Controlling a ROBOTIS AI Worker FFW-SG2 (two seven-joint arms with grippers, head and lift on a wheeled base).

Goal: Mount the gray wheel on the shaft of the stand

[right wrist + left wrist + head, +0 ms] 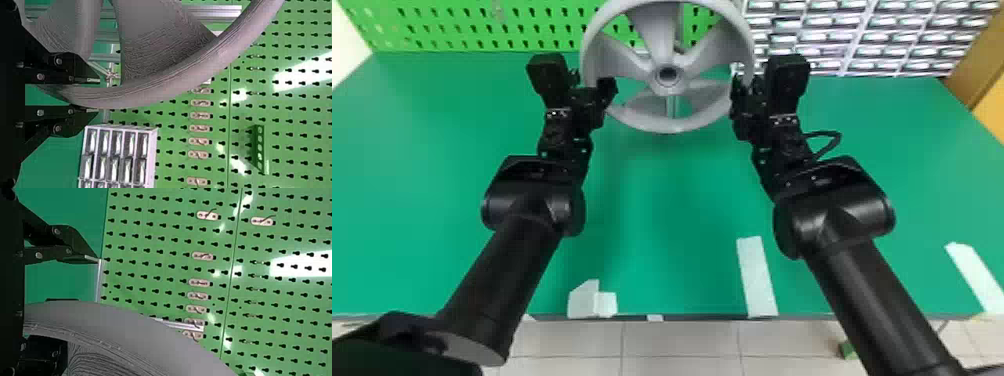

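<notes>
Tabletop [657,210] in green spreads between both arms, its near edge taped white [757,275] above a tiled floor [682,345]. Green pegboard [457,25] and a drawer cabinet [852,35] line the far side. Toward there, the gray wheel [654,123] sits before a metal post [672,107]; the right gripper [746,82] grips its rim, while the left gripper [592,82] is partly open around it.

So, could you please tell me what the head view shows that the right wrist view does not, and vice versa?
Head view: left arm, white tape on the table, tiled floor.

Right wrist view: green bracket on the pegboard.

Both: gray wheel, right gripper at its rim, green pegboard, table, drawer cabinet.
</notes>
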